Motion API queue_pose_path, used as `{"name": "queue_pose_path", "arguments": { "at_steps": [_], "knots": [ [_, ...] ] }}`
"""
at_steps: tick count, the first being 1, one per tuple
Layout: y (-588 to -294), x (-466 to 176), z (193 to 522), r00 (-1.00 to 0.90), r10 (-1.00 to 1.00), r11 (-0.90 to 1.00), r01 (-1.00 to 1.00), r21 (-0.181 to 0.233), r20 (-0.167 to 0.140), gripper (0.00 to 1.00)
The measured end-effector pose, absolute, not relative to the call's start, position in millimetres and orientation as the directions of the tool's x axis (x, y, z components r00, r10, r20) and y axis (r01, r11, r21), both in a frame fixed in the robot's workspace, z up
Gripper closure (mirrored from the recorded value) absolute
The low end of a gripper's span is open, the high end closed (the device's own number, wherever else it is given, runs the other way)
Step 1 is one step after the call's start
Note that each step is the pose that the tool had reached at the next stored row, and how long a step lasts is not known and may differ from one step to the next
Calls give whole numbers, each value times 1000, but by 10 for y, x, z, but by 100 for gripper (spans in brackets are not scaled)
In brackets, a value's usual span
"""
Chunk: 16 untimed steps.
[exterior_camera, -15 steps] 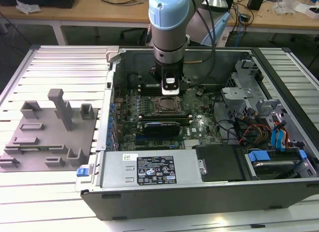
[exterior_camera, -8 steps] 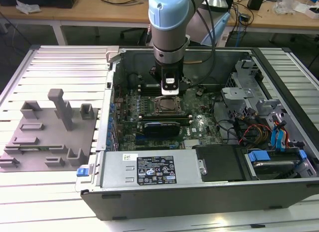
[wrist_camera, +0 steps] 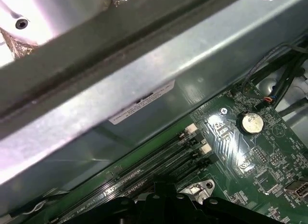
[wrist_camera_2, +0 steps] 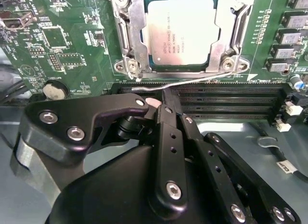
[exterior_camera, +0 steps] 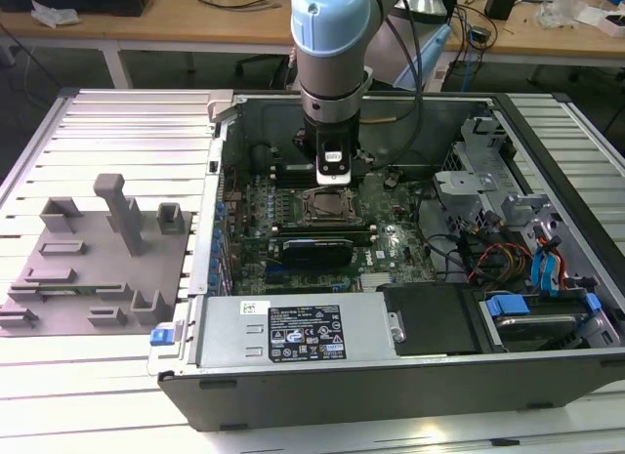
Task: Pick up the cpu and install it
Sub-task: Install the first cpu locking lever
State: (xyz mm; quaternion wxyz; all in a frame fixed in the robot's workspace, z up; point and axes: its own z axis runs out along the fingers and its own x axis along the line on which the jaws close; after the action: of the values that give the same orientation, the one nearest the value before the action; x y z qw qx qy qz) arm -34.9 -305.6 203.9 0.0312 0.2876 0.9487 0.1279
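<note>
Sitting flat inside the socket (wrist_camera_2: 132, 31), the cpu (wrist_camera_2: 180, 29) shows its pale silver top to us in the second wrist view, with the socket's metal frame running along two opposite sides of it. We see a thin metal lever (wrist_camera_2: 192, 81) lying along the socket's edge on the side nearest the gripper (wrist_camera_2: 156, 101). The gripper's black tip hangs just beside that lever, over the long dark memory slots (wrist_camera_2: 226, 101), and apart from the cpu. The gripper is closed, and we see nothing between its tips.

Around the socket spreads the green motherboard (wrist_camera_2: 72, 46), and we pick out a round coin cell (wrist_camera_2: 53, 90) on it off to one side; the first wrist view shows us the same coin cell (wrist_camera: 251, 122) and the memory slots (wrist_camera: 159, 161) below a grey metal wall of the case.

From the exterior view we see the arm (exterior_camera: 332, 44) reaching straight down into the open computer case (exterior_camera: 391, 376), its gripper (exterior_camera: 332, 176) just above the socket (exterior_camera: 330, 206). On the exterior view's left, outside the case, a grey tray (exterior_camera: 107, 264) with upright blocks rests on the slatted table (exterior_camera: 117, 395).
</note>
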Motion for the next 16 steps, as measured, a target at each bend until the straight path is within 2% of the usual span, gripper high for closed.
{"name": "queue_pose_path", "arguments": {
  "at_steps": [16],
  "knots": [
    [-2955, -349, 2298, -833, 554, 802, 537, 262, 14, 89]
  ]
}}
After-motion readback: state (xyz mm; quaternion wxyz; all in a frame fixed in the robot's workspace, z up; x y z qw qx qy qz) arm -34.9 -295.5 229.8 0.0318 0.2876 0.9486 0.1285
